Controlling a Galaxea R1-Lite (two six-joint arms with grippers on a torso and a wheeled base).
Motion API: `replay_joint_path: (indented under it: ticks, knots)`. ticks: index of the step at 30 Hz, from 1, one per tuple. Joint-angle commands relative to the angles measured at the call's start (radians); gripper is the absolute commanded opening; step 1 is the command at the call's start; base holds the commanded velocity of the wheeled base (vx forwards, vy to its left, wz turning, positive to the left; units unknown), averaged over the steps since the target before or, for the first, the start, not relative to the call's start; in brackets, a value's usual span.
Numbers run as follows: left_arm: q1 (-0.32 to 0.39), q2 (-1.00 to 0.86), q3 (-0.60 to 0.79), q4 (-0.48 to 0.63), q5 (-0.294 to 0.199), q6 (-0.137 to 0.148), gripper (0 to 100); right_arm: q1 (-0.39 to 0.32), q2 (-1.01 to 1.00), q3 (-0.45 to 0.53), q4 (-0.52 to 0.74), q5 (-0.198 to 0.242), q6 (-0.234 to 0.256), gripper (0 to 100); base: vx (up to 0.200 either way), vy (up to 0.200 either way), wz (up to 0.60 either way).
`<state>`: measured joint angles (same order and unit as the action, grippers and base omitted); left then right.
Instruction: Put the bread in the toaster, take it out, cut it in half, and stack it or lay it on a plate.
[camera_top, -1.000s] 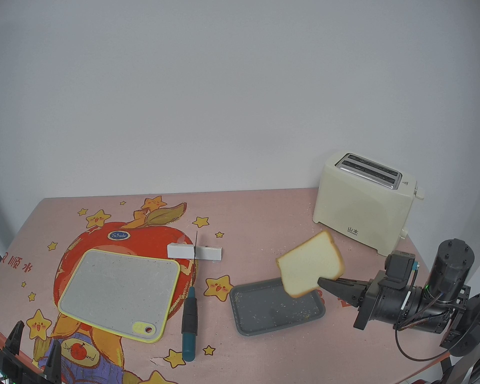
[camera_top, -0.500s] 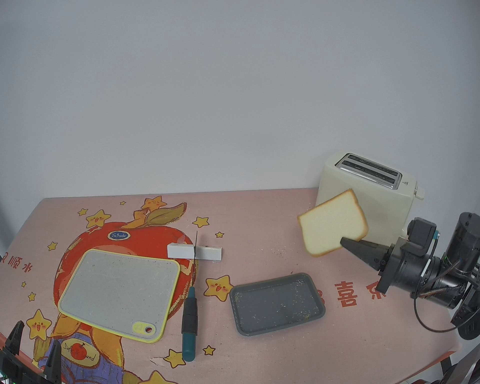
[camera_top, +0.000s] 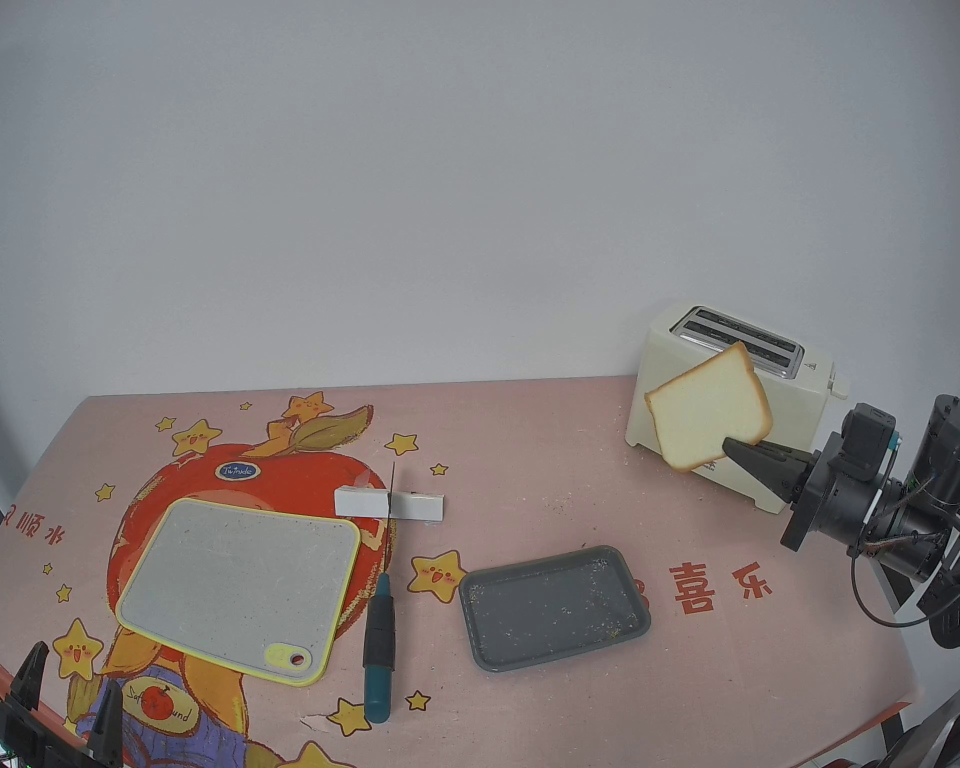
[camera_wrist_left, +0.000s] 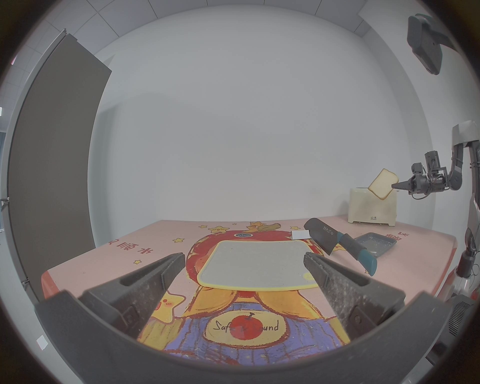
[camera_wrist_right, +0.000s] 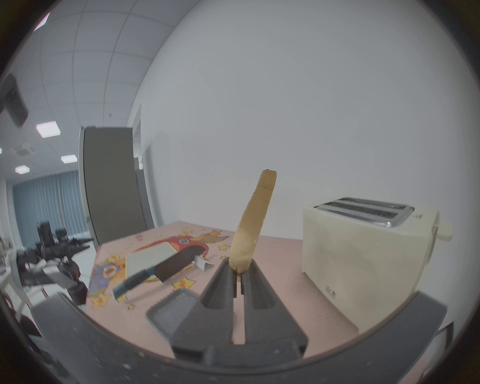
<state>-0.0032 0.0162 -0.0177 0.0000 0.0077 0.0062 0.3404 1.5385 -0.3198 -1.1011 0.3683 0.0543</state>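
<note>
My right gripper (camera_top: 737, 447) is clamped on the lower corner of the bread slice (camera_top: 708, 405). It holds the slice on edge in the air just beside the toaster (camera_top: 805, 400), clear of it and outside the slots. The toaster stands at the far right corner of the table (camera_top: 520, 440). The grey plate (camera_top: 553, 608) lies toward the middle of the front edge, dusted with crumbs. The knife (camera_top: 380, 645) sits between it and the cutting board (camera_top: 240, 585), blade on edge in a small white holder (camera_top: 415, 507). My left gripper (camera_wrist_left: 244, 257) hangs at the front left corner, fingers apart.
</note>
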Motion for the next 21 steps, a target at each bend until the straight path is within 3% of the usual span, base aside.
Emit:
replay_joint_path:
  ticks: [1,5,10,21]
  knots:
    - [0.000,-0.010,0.016,0.000,0.000,0.000,100,-0.011,-0.003,0.005,0.027,0.006,-0.070,0,0.000,0.000,0.00]
    - [0.000,-0.010,0.016,0.000,0.000,0.000,100,-0.011,-0.005,0.025,0.032,0.004,-0.146,0,0.000,0.000,0.00]
    - [0.000,-0.010,0.016,0.000,0.002,0.001,100,-0.021,-0.003,0.044,0.032,0.004,-0.189,0,0.000,0.000,0.00]
    - [0.000,-0.010,0.016,0.000,0.002,0.000,100,-0.046,-0.038,0.013,0.061,0.017,-0.188,0,0.000,0.000,0.00]
